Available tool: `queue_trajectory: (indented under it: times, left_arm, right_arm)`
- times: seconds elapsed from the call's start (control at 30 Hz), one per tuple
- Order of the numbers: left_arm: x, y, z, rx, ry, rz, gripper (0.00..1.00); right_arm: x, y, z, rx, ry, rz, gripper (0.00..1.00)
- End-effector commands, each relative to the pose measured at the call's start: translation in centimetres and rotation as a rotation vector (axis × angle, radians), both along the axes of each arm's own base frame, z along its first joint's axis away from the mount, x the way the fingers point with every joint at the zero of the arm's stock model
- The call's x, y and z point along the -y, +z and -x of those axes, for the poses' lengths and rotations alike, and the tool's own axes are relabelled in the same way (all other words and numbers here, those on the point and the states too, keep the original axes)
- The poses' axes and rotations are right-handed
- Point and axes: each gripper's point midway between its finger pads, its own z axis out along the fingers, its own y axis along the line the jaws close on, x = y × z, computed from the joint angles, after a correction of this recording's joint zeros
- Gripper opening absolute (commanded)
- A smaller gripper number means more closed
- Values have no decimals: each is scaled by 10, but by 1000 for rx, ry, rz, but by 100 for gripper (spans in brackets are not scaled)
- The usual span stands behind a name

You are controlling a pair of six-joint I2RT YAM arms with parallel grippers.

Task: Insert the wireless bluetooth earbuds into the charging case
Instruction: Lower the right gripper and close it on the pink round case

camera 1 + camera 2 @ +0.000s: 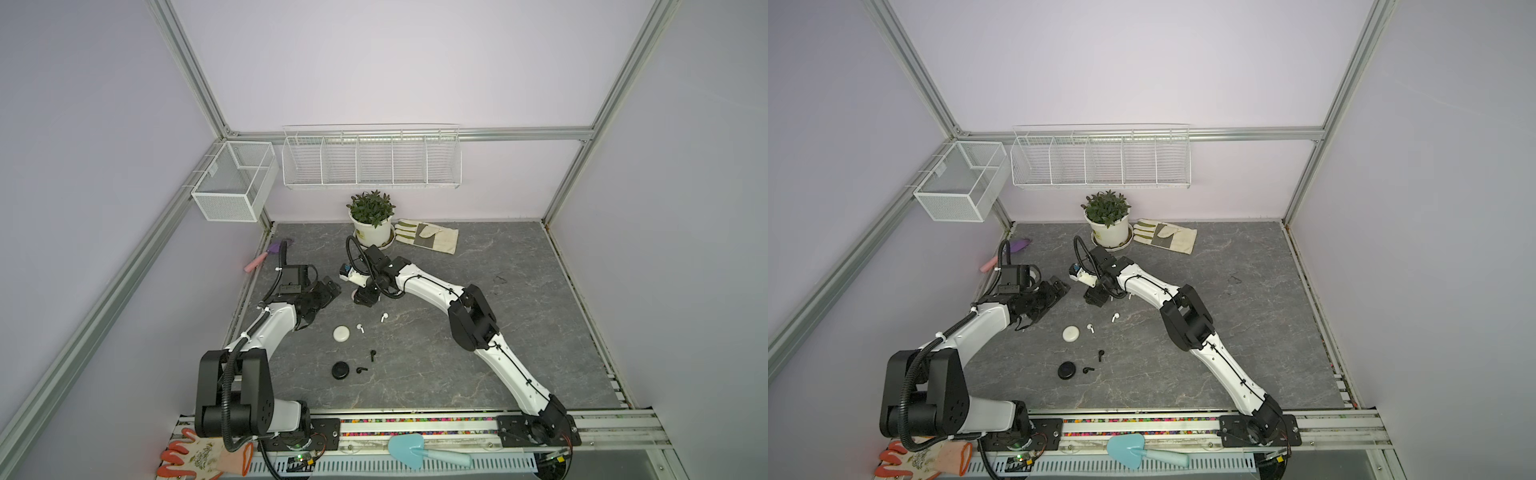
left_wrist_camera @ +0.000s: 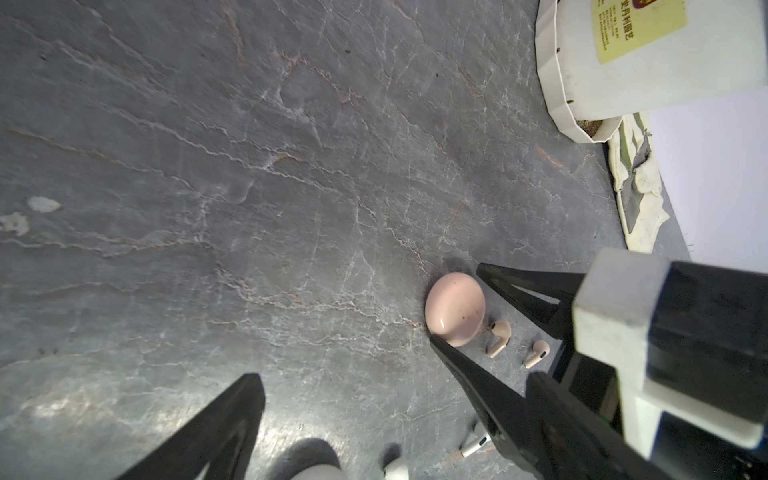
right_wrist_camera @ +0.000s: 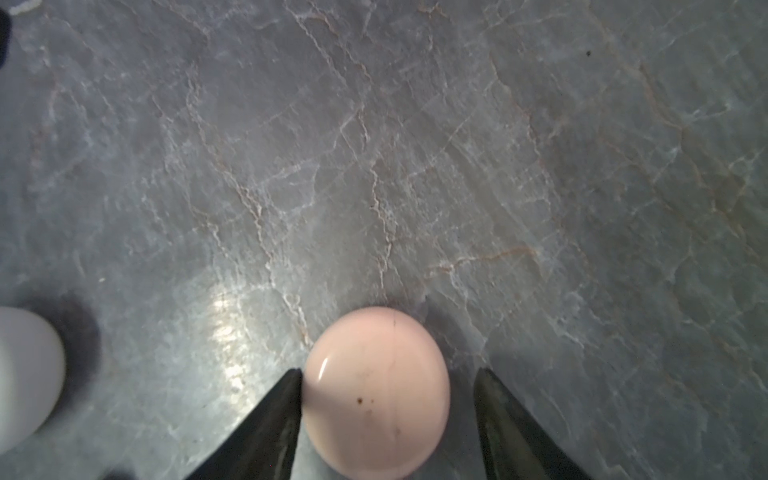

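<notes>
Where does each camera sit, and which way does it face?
Top views: twin eyes high above the arms' bases, facing down and toward the back wall; the whole table, left arm and right arm show.
Left wrist: on the left arm, facing across the table toward the pink case; its own fingers show.
Right wrist: on the right arm, facing down at the pink case; its own fingers flank it.
Shared: both wrist views show the pink case inside the open right gripper; both top views show nearly the same scene.
</notes>
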Motion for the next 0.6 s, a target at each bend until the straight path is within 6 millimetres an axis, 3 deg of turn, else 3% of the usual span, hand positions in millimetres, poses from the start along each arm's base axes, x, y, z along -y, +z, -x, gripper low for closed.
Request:
queue_trajectory:
  times: [0.0,0.17,0.3,0.57]
  left_arm:
    - [-2,5,1,15,9,12,98]
    - [-3,6,2,16,11,19,98]
    - [-3,7,3,19,12,22,98]
    - [-3,6,5,18,10,28,98]
  right_arm:
    - [0,-11,5,-22,3,22,65]
    - [0,-12,4,-16,0,27,66]
    - [-1,-14,4,1,-3,42,73]
    - [-1,-16,3,25,-15,61,68]
